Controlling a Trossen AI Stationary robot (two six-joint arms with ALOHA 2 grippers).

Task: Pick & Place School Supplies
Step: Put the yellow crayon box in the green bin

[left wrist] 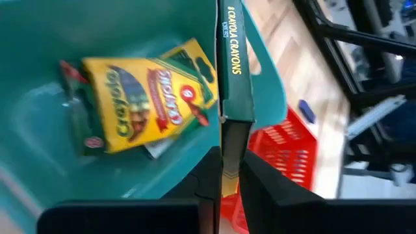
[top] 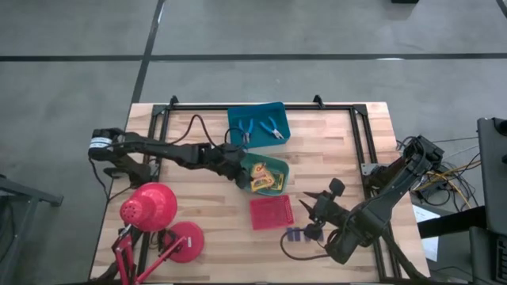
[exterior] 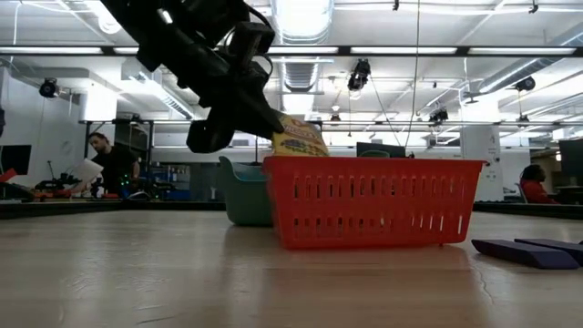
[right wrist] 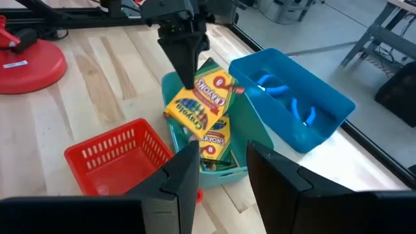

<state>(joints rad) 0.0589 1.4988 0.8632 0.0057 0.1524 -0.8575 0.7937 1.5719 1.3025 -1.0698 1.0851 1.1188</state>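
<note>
My left hand [right wrist: 184, 71] pinches a crayon box [right wrist: 207, 91] by its edge, hanging over the green tray [right wrist: 260, 140] to drop beside two boxes inside. Right hand [right wrist: 224, 162] waits released near the red tray [right wrist: 117, 156].

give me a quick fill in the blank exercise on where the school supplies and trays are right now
1. The left gripper has its jaws shut on a yellow-and-green crayon box above the ____ plastic tray.
2. The two blue-handled scissor-like tools lie in the ____ plastic tray.
3. The red slotted plastic basket holds ____ supplies.
4. The small dark blue-purple blocks lie on the wooden table near the ____ gripper.

Missing words: green; blue; no; right
</note>
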